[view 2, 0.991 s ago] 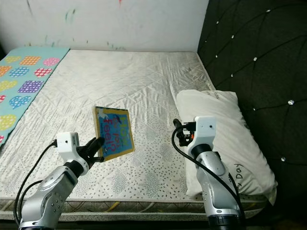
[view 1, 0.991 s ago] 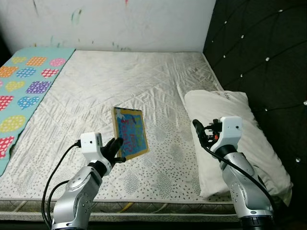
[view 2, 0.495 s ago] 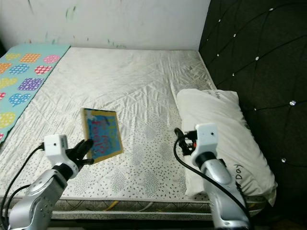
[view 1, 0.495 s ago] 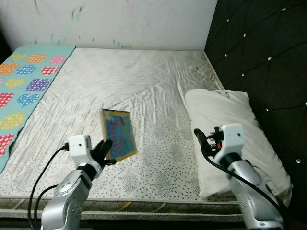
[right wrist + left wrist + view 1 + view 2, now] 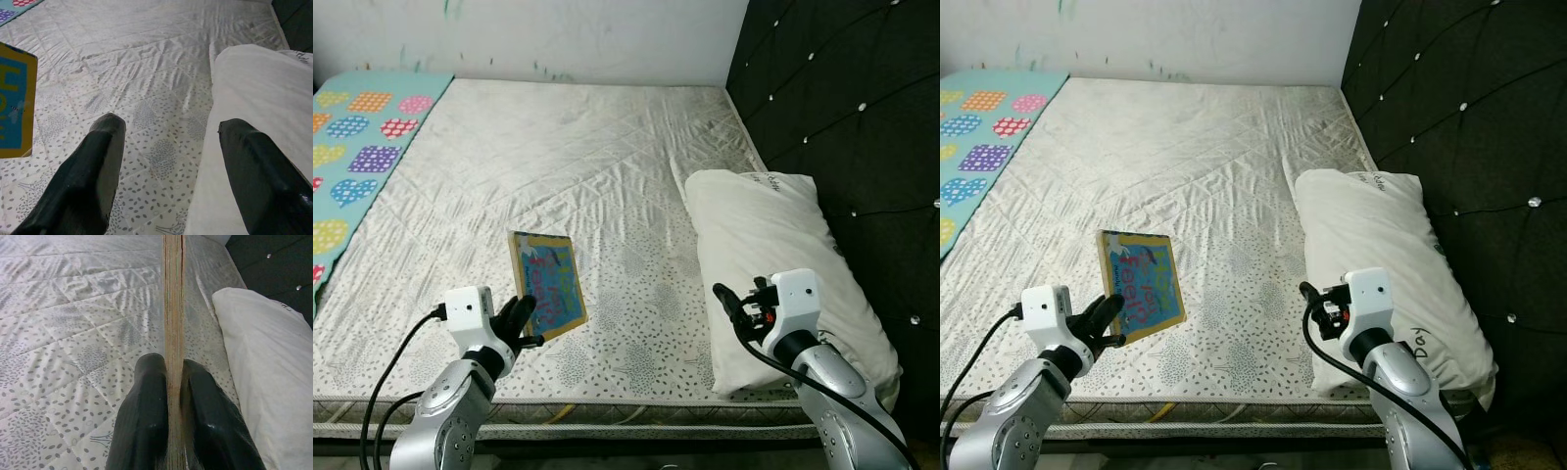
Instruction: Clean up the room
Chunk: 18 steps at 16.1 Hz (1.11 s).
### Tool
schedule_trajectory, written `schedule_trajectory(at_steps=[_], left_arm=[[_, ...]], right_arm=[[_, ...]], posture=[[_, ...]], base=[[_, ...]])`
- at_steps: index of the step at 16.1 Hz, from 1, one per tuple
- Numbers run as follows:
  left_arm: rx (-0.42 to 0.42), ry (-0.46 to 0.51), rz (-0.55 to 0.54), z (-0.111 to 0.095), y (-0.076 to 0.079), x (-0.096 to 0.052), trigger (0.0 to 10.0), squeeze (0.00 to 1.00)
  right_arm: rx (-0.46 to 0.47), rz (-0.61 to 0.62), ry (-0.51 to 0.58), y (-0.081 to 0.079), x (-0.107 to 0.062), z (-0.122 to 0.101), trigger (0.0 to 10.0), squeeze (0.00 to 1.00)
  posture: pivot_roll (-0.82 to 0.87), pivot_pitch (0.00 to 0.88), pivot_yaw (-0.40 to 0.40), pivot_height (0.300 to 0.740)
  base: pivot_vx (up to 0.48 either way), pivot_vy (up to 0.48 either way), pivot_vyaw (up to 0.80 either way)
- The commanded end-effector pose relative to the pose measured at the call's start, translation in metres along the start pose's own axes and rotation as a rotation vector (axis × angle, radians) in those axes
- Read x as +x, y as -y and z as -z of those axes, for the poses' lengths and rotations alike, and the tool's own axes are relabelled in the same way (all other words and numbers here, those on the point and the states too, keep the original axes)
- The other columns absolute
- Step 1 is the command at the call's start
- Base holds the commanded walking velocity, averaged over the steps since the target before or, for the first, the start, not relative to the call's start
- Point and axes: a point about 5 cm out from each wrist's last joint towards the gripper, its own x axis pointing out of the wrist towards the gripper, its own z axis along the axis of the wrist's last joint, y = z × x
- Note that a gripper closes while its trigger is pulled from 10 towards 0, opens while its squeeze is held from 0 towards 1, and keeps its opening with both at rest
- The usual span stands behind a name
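A wide mattress [image 5: 587, 157] in a quilted white cover takes up the scene, with a black tufted headboard [image 5: 842, 108] along its right edge. Over at the far left corner lies a turquoise blanket [image 5: 357, 127] dotted with coloured hearts. A white pillow [image 5: 773, 245] sits against the right edge, reaching down to the near right corner. Now the action: a picture book [image 5: 546, 284] with a yellow border and blue cover is held upright above the mattress, near the front edge and left of centre. The left gripper [image 5: 521, 321] has its black fingers [image 5: 146, 421] pinched on the book's lower edge, one on each face. The right gripper [image 5: 726, 299] hovers by the pillow's near end, fingers [image 5: 93, 171] spread wide, nothing between them.
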Motion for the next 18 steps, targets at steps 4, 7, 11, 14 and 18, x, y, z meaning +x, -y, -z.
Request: schedule_trajectory(at_steps=[4,7,11,14,18], left_arm=[[0.016,0.033,0.024,-0.010,0.004,0.002,10.0,0.00],[0.024,0.041,0.017,-0.012,0.004,0.003,10.0,0.00],[0.015,0.060,0.006,-0.015,0.002,0.003,10.0,0.00],[0.013,0.070,0.007,-0.016,0.002,0.004,10.0,0.00],[0.022,0.119,-0.022,-0.021,-0.002,0.004,10.0,0.00]], right_arm=[[0.004,-0.018,0.010,-0.002,-0.001,-0.005,10.0,0.00],[0.004,-0.019,0.011,-0.002,0.000,-0.005,10.0,0.00],[0.003,-0.027,0.017,-0.002,0.001,-0.006,10.0,0.00],[0.001,-0.028,0.022,-0.002,0.001,-0.006,10.0,0.00],[-0.007,-0.028,0.025,-0.002,0.003,-0.007,10.0,0.00]], posture=[[-0.16,0.104,-0.026,0.720],[-0.16,0.101,-0.025,0.690],[-0.16,0.100,-0.026,0.645],[-0.16,0.094,-0.025,0.625],[-0.16,0.086,-0.025,0.625]], base=[[0.000,0.000,0.00],[0.000,0.000,0.00],[0.000,0.000,0.00],[0.000,0.000,0.00],[0.000,0.000,0.00]])
